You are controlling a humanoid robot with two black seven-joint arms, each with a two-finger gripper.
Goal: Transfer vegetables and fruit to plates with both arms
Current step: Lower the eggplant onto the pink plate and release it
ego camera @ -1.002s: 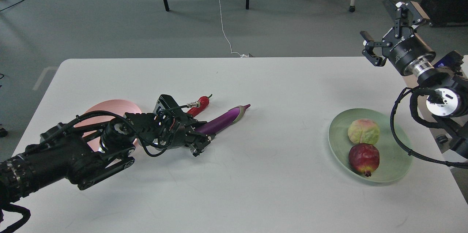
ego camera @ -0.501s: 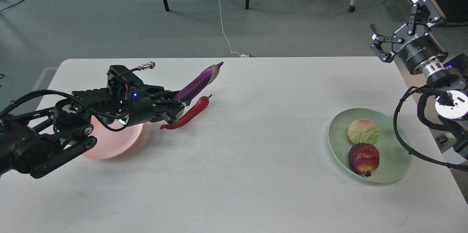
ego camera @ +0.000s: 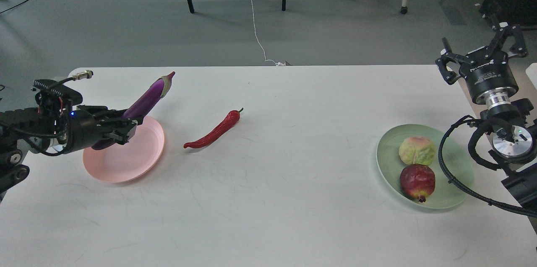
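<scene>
both fruits, the yellow-green fruit (ego camera: 417, 151) and the dark red fruit (ego camera: 417, 182), lie on the green plate (ego camera: 455, 191). your left gripper (ego camera: 121, 126) clamps the eggplant (ego camera: 149, 95), tilted above the pink plate (ego camera: 126, 162); release remains. the chili (ego camera: 214, 131) awaits on the worktop (ego camera: 268, 208). your right gripper (ego camera: 482, 49) hangs spread, empty. its wrist lettering is unreadable.

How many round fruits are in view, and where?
2. The pale yellow-green fruit lies on the green plate, farther from the robot; the dark red fruit sits just nearer on the same plate. None appears hidden.
</scene>
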